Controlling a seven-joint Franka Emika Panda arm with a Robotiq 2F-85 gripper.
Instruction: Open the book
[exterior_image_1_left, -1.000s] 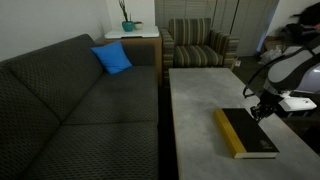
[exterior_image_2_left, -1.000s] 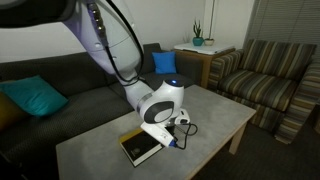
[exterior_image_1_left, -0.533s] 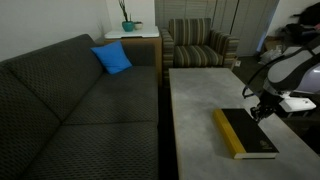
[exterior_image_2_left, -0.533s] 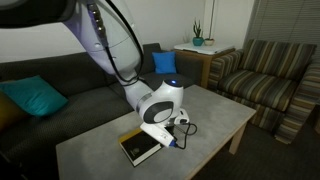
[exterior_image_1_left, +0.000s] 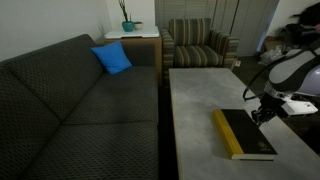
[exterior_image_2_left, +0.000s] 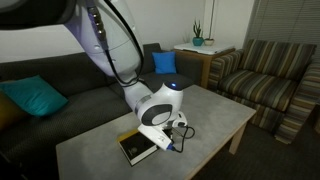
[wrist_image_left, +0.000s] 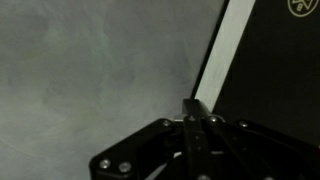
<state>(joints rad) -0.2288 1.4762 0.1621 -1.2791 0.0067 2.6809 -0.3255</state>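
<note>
- The gripper has its fingers pressed together into one thin blade. In the wrist view the tip sits right at the pale edge of the book; I cannot tell whether it is catching the cover.
- In both exterior views the gripper is low over the tabletop, at the side of the book turned away from the sofa.
- The book lies flat and closed, black cover up with a yellow strip along one long side. It sits toward the end of the tabletop farthest from the striped armchair, clear of both long edges.
- The white arm arches down over the book from the side away from the sofa.
- A blue cushion leans in the sofa's corner, and a potted plant stands on the side table beyond it.
</note>
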